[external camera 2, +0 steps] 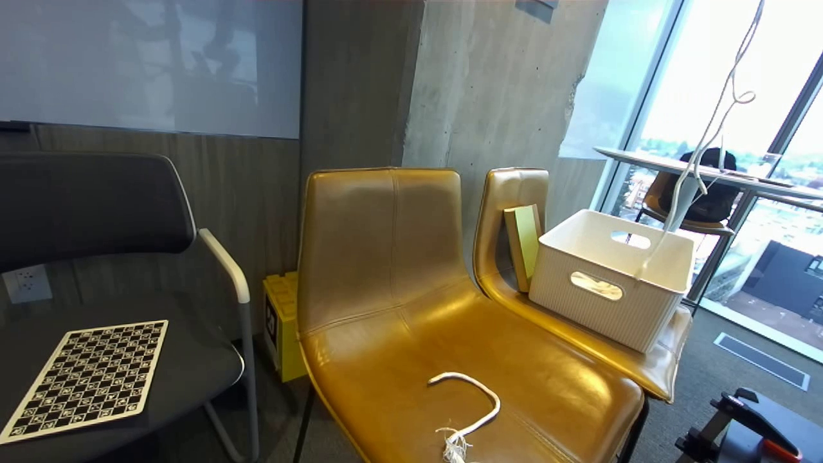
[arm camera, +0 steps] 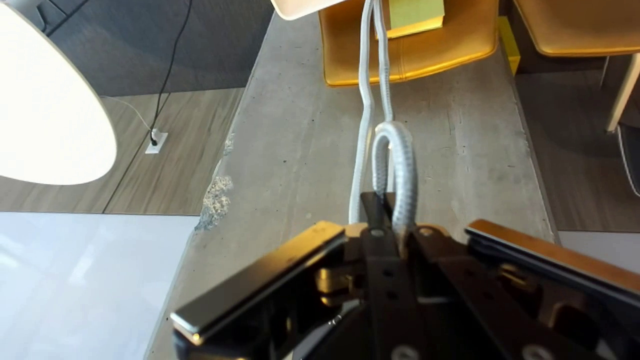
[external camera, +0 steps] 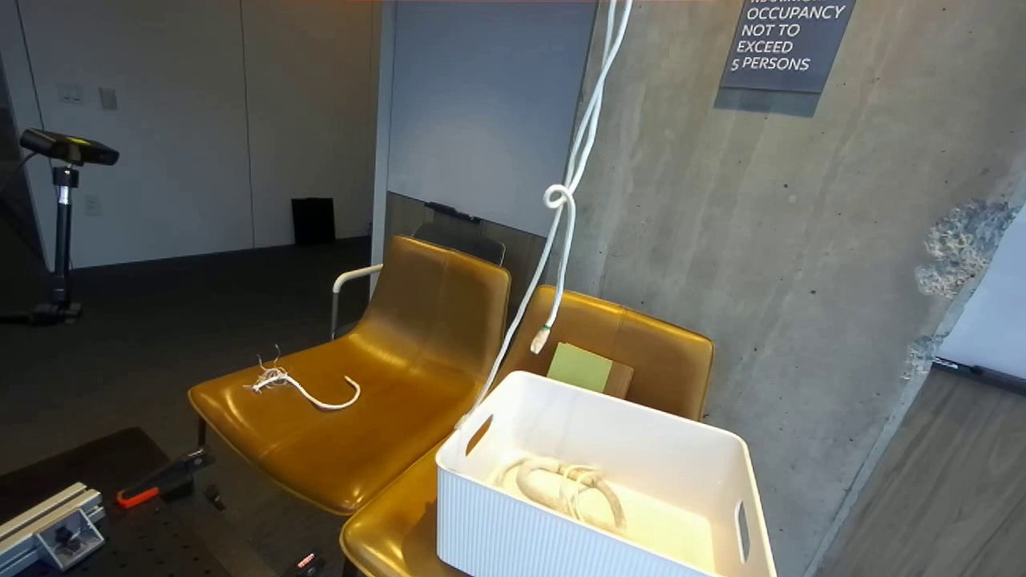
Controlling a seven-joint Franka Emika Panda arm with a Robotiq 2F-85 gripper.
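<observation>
In the wrist view, you see the hand [arm camera: 380, 200] pinching the white braided rope [arm camera: 406, 170]; both exterior views leave the hand out of frame. They show you the rope's longer end near the white ribbed plastic bin [external camera: 497, 513]. For the bin's beige coiled cord [external camera: 571, 490], or the black-and-white checkered board [external camera 2: 87, 379] on the dark grey chair [external camera 2: 193, 354], consult an exterior view; the wrist view excludes both.

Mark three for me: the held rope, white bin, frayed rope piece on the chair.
Held rope [arm camera: 406, 175]: in the wrist view, on its loop.
White bin [external camera: 501, 525]: in an exterior view, on its ribbed outer wall.
Frayed rope piece [external camera 2: 496, 404]: in an exterior view, on its bend.
</observation>
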